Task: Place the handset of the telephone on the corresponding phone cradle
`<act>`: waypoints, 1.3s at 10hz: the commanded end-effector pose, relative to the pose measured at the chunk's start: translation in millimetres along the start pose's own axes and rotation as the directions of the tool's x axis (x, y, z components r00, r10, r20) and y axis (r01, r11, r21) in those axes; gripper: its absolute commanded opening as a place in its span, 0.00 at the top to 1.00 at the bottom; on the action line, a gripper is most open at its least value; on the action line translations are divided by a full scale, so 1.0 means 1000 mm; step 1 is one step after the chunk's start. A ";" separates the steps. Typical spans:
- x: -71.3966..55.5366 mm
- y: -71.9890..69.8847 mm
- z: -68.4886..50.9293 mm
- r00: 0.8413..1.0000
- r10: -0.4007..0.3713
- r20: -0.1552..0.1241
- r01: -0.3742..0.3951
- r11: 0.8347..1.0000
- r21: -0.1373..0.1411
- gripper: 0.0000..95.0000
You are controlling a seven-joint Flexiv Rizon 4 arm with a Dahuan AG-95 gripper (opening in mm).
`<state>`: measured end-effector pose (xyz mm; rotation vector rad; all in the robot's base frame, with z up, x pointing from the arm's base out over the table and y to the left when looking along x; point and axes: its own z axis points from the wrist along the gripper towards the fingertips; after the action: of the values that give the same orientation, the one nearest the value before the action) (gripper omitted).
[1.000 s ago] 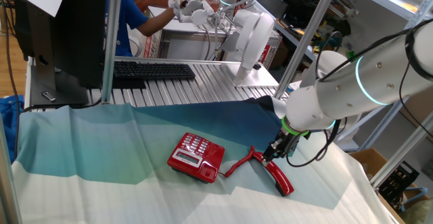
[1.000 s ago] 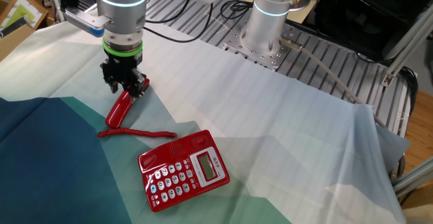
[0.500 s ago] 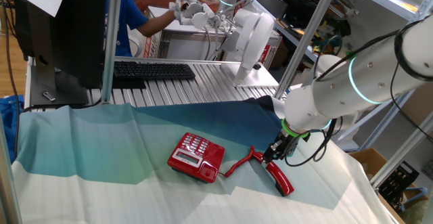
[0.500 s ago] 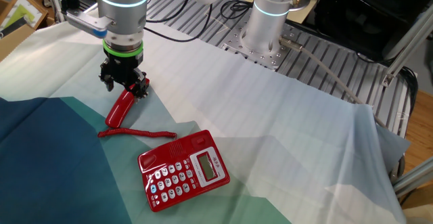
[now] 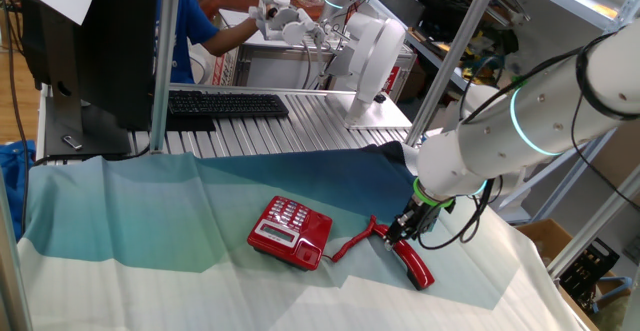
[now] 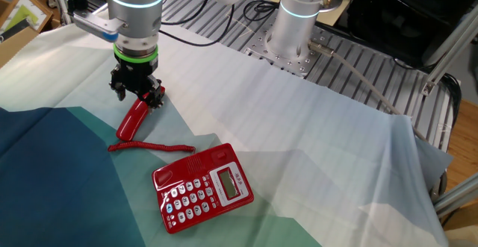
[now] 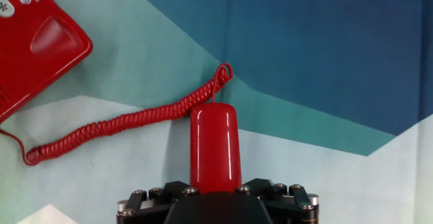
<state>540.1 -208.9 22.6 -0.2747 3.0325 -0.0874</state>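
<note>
The red handset [image 5: 416,265] lies on the cloth, to the right of the red telephone [image 5: 290,232], joined to it by a red coiled cord [image 5: 350,242]. My gripper [image 5: 398,235] is down on the handset's near end, with its jaws open on both sides of it. In the other fixed view the open gripper [image 6: 138,95] is over the upper end of the handset [image 6: 130,122], up and left of the telephone [image 6: 202,188]. The phone cradle [image 6: 190,165] is bare. In the hand view the handset [image 7: 214,146] runs straight out from the gripper [image 7: 214,191], and the cradle's hollow [image 7: 54,38] shows at top left.
A black keyboard [image 5: 226,103] and a dark monitor [image 5: 100,41] stand behind the blue and white cloth [image 5: 150,211]. Metal posts [image 5: 160,61] rise at the table's back. A person in blue [image 5: 195,21] is behind. The arm's base [image 6: 299,19] stands on the far side.
The arm has shifted a little down and left over the handset's end. The handset, cord and telephone have not moved.
</note>
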 end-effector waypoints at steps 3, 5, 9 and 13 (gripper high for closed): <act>0.002 0.001 0.003 1.000 -0.001 -0.008 0.001 1.000 -0.005 0.40; 0.002 0.001 0.003 1.000 -0.003 -0.011 0.002 1.000 -0.006 0.40; 0.002 0.001 0.003 1.000 -0.012 -0.011 0.012 1.000 -0.005 0.40; -0.002 -0.002 0.002 0.999 -0.027 -0.031 0.027 1.000 -0.008 0.40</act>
<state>541.6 -211.3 21.7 -0.3168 3.0625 -0.0857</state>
